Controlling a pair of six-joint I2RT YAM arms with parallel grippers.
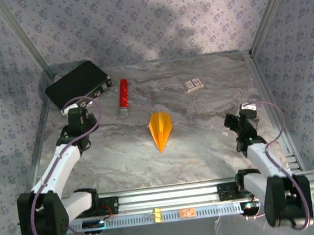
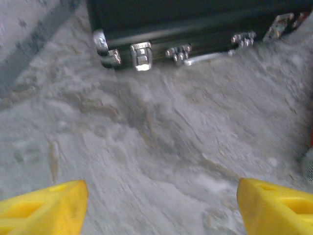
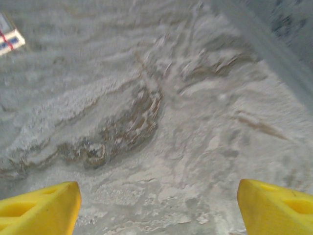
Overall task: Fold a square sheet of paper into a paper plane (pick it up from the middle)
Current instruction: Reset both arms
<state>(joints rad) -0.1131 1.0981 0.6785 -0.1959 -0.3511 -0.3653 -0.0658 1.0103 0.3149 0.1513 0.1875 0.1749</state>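
1. Plane [image 1: 160,129] lies on the table [image 1: 205,146] between the arms, tip toward the bases (looks done, we reckon).
2. Left gripper [image 2: 161,208] hangs wide, empty, by the case [image 2: 195,29].
3. Right gripper [image 3: 159,208] gapes too, holding nothing; we guess both sit clear so the plane rests untouched.

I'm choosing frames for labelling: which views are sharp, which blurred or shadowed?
Top external: sharp, paper plane crisp, soft shadows across the back wall. Left wrist: blurred, latches on the black case glaring. Right wrist: soft, white-and-red box fuzzy at the edge.
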